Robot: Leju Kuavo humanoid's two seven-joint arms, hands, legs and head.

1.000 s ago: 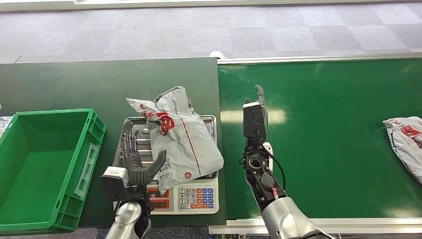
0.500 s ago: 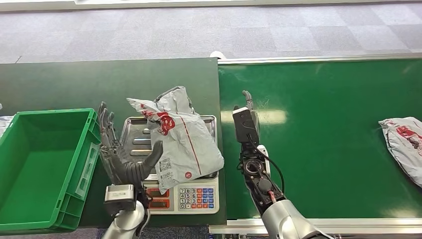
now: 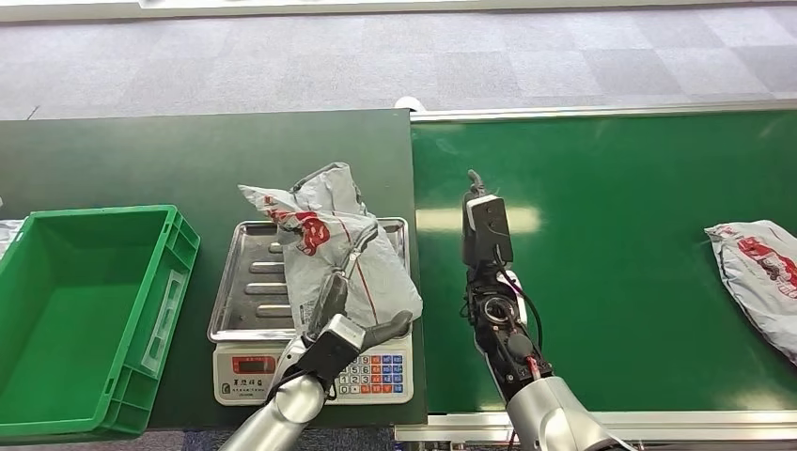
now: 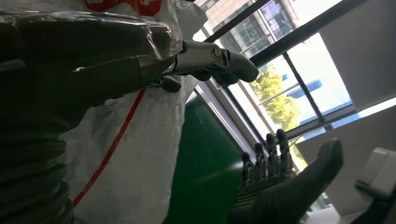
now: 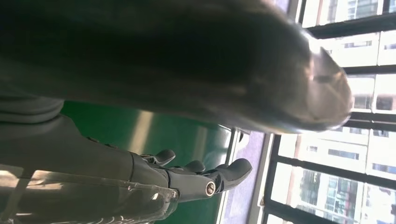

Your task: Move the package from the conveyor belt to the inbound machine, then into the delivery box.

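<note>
While the package (image 3: 343,254) lies on the steel tray of the inbound machine (image 3: 246,289), centre-left of the head view, my left hand (image 3: 350,315) sits at its lower edge, at lower centre of the frame. My fingers (image 3: 331,296) lie over the grey plastic and the thumb (image 3: 389,327) sticks out toward the right, beside the bag's lower right corner. I cannot tell whether this is a closed grip or only contact; the left wrist view shows the fingers extended along the bag, not curled round it.

Relation for the coming move: the package runs from upper left to lower right of the frame, long axis on that diagonal, and it is directly ahead of my left hand. The delivery box (image 3: 169,301) stands at the far left, just beside the machine. My left hand is clearly the nearer one.

My right hand (image 3: 485,221) hovers over the conveyor belt (image 3: 639,282), centre of frame, fingers straight and apart, holding nothing.

Count: one package on the machine, a second package (image 3: 761,277) at the right edge on the belt; one machine, one box, one belt.

Judgement: machine step done, transfer to the box pending.
</note>
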